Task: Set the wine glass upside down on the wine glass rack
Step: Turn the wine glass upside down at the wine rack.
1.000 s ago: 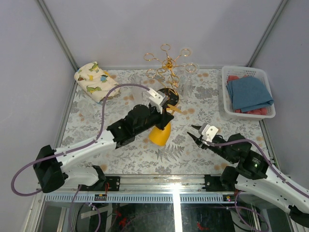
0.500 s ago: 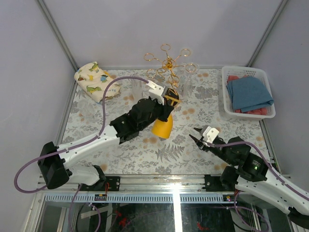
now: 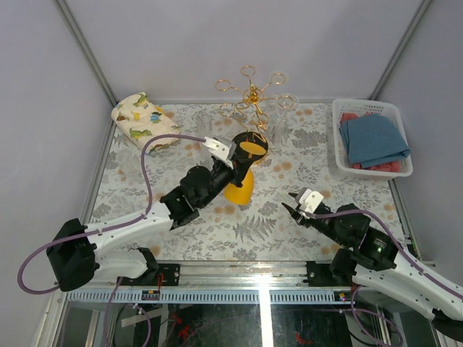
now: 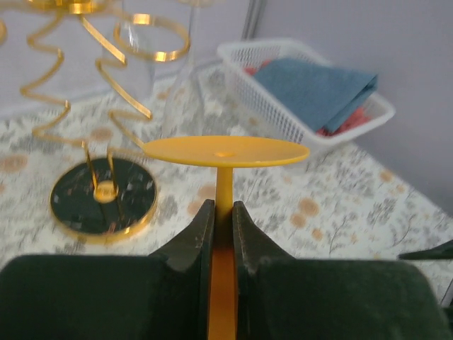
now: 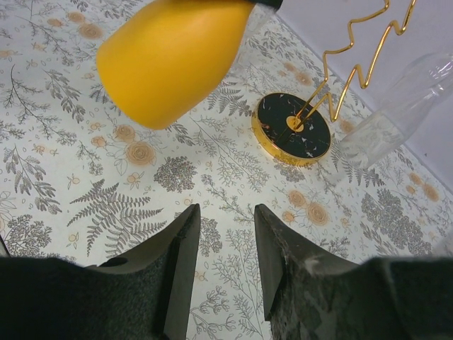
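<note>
My left gripper is pinched narrow on the stem of the yellow wine glass, which I hold upside down: its flat foot sits level on top and its bowl points down toward the table. The glass hangs over the middle of the table, just on the near side of the rack, and has not been hung on it. From my left wrist, the rack's round black base with its gold rim lies beyond the glass and off to the left, and the gold looped arms rise above it. A clear glass hangs from a loop on the rack's right side. My right gripper is partly open with nothing between its fingers; it hovers over the near right part of the table, apart from the glass, with the yellow bowl ahead of it. A white basket holding a folded blue cloth stands at the far right corner. A dinosaur-print bundle lies at the far left corner.
</note>
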`<state>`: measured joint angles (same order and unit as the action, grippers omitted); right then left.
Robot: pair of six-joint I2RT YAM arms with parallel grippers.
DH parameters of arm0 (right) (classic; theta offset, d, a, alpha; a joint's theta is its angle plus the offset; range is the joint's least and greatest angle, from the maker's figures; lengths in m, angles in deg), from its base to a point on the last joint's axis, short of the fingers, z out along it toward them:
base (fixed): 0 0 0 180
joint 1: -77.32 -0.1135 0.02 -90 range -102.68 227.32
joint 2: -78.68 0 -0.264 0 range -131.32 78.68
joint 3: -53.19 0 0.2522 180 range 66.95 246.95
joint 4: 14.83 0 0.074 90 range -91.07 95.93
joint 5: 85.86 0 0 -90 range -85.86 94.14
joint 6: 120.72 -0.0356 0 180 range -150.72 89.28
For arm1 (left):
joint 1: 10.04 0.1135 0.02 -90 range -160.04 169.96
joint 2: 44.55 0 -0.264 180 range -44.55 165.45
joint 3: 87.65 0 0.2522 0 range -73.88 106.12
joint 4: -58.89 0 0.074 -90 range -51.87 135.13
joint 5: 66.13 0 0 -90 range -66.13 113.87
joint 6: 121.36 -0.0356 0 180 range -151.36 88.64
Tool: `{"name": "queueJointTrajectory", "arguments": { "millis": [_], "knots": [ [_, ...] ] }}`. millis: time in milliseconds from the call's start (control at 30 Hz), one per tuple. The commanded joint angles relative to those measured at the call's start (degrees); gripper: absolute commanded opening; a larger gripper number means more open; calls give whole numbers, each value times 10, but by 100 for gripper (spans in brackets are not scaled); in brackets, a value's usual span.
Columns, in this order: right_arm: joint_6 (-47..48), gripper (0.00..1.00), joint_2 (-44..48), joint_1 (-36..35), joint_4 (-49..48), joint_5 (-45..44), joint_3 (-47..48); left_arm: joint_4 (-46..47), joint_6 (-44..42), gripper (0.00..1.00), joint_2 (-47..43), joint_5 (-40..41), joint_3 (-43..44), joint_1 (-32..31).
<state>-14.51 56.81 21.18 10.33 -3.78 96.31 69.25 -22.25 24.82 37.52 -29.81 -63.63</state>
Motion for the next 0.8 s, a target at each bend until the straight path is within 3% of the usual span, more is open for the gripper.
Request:
{"name": "queueJointTrajectory", "arguments": {
  "millis": [0, 267, 767],
  "knots": [
    [-11, 43, -2, -1, -17, -3, 6, 256, -39, 0, 2, -27, -34, 10],
    [-11, 43, 4, -2, -8, -9, 0, 476, -9, 0, 87, -142, -49, 92],
    [-21, 43, 22, -1, -11, -20, -21, 492, -29, 0, 190, -164, 32, 159]
  ]
}}
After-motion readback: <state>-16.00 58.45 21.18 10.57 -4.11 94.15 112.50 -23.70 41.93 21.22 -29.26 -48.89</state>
